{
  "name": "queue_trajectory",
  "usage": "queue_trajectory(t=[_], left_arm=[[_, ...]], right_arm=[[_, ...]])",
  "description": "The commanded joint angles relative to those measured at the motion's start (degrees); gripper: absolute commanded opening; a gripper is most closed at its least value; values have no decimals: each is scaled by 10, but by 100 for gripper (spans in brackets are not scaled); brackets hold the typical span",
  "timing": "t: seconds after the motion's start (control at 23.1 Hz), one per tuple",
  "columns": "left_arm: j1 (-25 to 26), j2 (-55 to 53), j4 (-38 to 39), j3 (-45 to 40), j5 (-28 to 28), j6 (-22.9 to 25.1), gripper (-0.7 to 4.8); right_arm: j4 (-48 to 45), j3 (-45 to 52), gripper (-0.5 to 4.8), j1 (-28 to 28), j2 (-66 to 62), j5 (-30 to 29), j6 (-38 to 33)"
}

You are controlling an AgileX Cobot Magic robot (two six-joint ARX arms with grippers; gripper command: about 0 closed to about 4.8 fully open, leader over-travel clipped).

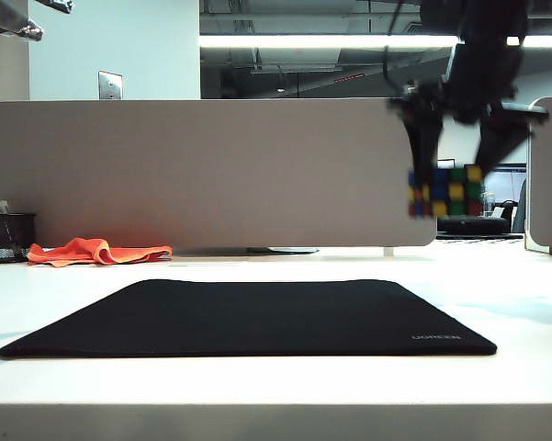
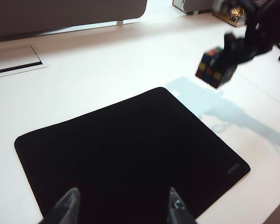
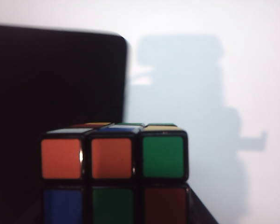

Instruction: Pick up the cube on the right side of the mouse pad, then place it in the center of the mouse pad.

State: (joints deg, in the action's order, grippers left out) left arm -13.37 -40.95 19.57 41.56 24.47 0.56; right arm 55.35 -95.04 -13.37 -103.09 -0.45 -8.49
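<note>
Closest to the exterior camera is the big flat black rectangular mouse pad [image 1: 248, 317] with rounded corners, lying on the white table [image 1: 496, 303], grey lettering at its near right corner. Nothing sits on it.

The left gripper [image 2: 121, 207] hangs over the pad's near edge in the left wrist view; only its two grey fingertips [image 2: 67, 207] show, spread wide apart with nothing between them, so it's released.

Up in the air, above the table just off the right side of the pad, is the small 3x3 puzzle cube [image 1: 445, 191] with black edges and mixed blue, yellow, red and green stickers. The right gripper [image 1: 455, 138] has it clamped between its black fingers, hanging down from the dark arm at the top right. It's a bit motion-blurred in the exterior view. From the right wrist view the cube [image 3: 114, 172] fills the lower part of the picture, orange and green stickers facing the camera, with the pad's corner [image 3: 56, 79] on the left and its shadow on the table.

Further back on the left there's a crumpled orange cloth [image 1: 96, 251] and a black mesh pen cup [image 1: 9, 237], both by the grey partition wall [image 1: 211, 170].
</note>
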Motion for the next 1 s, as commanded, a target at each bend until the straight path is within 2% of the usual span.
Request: queue_trajectory(t=[0.04, 0.35, 0.56, 0.74, 1.0], left_arm=[[0, 1, -3, 4, 2, 3, 242], [0, 1, -3, 3, 2, 3, 242], [0, 1, -3, 3, 2, 3, 242], [0, 1, -3, 3, 2, 3, 242], [0, 1, -2, 3, 2, 3, 242]], right_arm=[[-2, -62, 242, -30, 6, -74, 0], [-92, -87, 242, -131, 4, -68, 12], [-125, -86, 243, -193, -18, 7, 28], [-119, -85, 290, -208, -55, 14, 27], [-108, -84, 293, -213, -140, 20, 25]])
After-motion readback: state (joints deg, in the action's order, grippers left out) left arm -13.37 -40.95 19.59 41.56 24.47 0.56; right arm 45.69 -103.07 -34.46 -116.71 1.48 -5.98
